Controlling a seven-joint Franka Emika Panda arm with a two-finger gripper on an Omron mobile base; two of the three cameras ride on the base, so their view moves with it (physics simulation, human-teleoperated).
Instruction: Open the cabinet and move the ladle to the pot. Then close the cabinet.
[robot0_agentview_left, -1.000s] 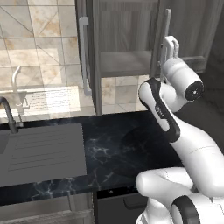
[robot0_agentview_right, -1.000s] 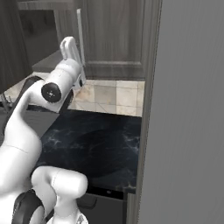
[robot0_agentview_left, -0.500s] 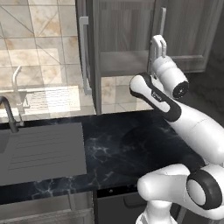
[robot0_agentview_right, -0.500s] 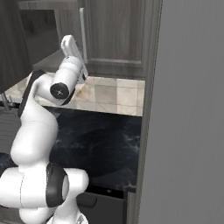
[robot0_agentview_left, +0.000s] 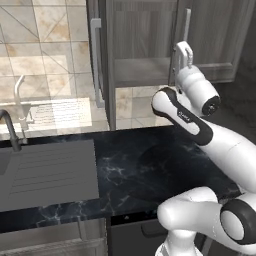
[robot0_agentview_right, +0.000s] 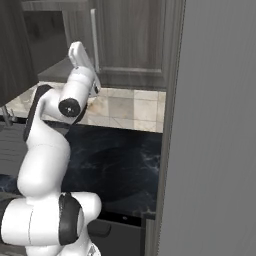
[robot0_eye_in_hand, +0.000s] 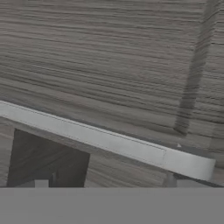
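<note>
A grey sink (robot0_agentview_left: 47, 172) with a ribbed drainboard was set into the left end of the black marble worktop (robot0_agentview_left: 135, 165), a dark faucet (robot0_agentview_left: 11, 131) stood at its back edge, and beige wall tiles (robot0_agentview_left: 45, 60) rose behind.

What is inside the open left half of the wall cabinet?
Behind the swung-out left door, the cabinet shows one bare shelf. No ladle is visible on it. The right half stays covered by the closed right door, where the hand is.
</note>
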